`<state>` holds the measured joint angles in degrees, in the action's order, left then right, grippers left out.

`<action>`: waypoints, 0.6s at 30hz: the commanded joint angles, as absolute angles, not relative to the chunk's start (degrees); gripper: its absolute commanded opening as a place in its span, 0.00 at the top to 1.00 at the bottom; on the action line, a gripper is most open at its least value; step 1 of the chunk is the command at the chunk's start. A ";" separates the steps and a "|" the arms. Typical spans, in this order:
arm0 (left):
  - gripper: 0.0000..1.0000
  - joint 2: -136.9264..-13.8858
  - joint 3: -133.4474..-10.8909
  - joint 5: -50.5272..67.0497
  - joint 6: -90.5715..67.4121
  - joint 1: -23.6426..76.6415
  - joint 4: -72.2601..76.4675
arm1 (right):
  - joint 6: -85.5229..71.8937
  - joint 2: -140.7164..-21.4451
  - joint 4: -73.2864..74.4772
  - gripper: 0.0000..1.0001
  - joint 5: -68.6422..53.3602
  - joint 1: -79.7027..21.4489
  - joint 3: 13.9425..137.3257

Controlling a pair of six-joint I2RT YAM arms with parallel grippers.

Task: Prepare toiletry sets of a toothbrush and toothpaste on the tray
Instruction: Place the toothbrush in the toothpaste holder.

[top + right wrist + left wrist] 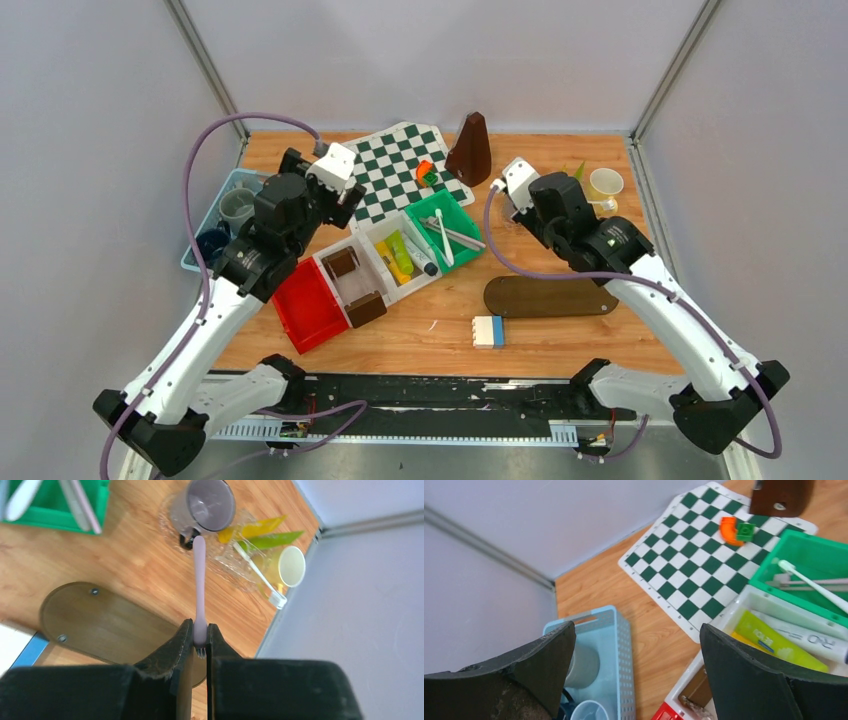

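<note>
Toothbrush (200,580) pinched in the right gripper (200,630), aimed at the grey mug (209,505) on the clear tray (227,555), likely needing lowering inside next; left gripper (636,627) hangs released above the table by the checkerboard.

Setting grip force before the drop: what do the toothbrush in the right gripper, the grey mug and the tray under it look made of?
The toothbrush: matte pale plastic, smooth and uniform, clamped in the right gripper. The grey mug: probably glossy plastic, maybe glazed ceramic; soft highlights inside. The tray: clear glass or acrylic; wood shows through, textured rim glints.
</note>
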<state>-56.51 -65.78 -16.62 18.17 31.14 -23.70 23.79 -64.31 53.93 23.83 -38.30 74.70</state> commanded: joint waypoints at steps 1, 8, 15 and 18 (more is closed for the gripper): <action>0.00 -54.46 -61.64 -25.76 14.72 28.98 -14.48 | 19.18 -66.70 49.67 1.00 31.14 -34.57 77.54; 0.00 -52.92 -58.10 -27.63 15.71 26.73 -13.42 | 18.16 -70.27 39.99 1.00 31.74 -29.33 73.10; 0.00 -49.77 -54.97 -28.81 17.96 26.28 -10.62 | 18.47 -72.70 34.43 1.00 30.57 -24.75 70.88; 0.00 -49.29 -54.41 -29.84 18.71 26.20 -9.87 | 18.37 -74.05 33.67 1.00 30.36 -24.00 70.70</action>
<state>-50.63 -54.78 -27.73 17.19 26.55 -14.57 19.51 -73.03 39.09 29.54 -24.99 70.85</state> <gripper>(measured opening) 0.997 0.086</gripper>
